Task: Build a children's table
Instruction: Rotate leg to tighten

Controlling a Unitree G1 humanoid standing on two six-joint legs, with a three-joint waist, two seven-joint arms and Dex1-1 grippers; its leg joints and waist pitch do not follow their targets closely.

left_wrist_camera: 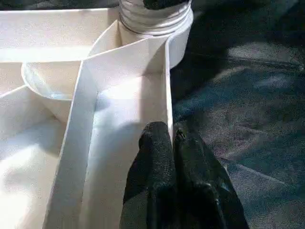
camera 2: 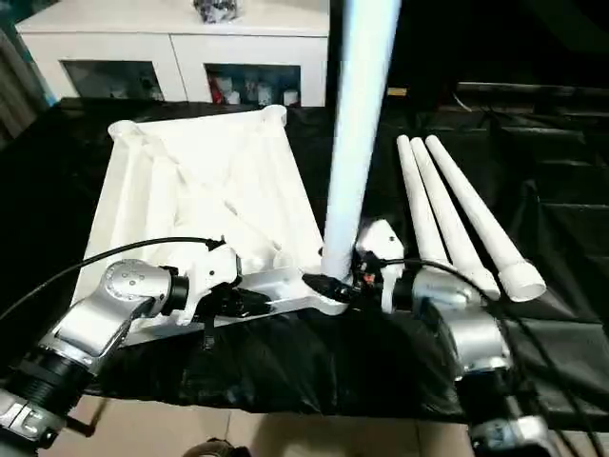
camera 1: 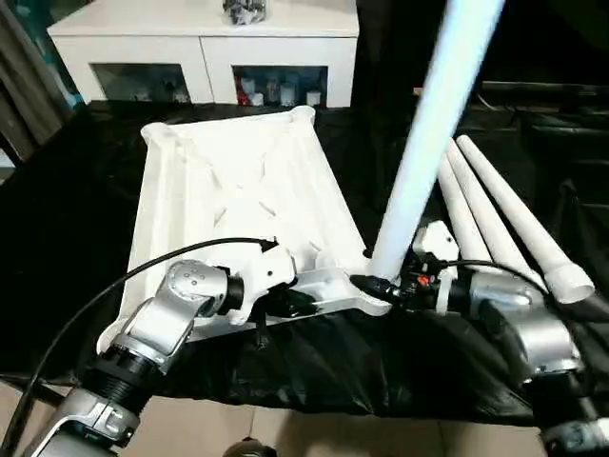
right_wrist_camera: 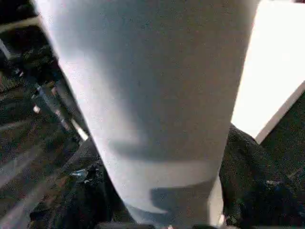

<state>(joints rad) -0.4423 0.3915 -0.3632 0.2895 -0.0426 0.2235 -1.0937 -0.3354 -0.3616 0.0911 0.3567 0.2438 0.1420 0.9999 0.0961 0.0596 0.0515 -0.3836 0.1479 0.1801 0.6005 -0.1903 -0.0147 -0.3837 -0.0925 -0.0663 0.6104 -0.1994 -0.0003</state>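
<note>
Table top (camera 1: 238, 190) upside down on black-covered surface (camera 1: 76, 238); one leg (camera 1: 433, 124) upright at its near right corner.
Right hand (camera 1: 381, 283) clamped around upright leg's base. Left hand (left_wrist_camera: 174, 143) pressed together, fingertips on near rim. Three spare legs (camera 1: 514, 214) lying just right of top.

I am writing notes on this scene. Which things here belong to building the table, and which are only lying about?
Belonging to the job:
- table top, upside down on the black cloth
- upright leg, held by the right gripper at the top's near corner
- three spare legs, lying to the right
- left gripper, shut, at the top's near rim

Only lying about:
- white cabinet behind
- black cloth
</note>
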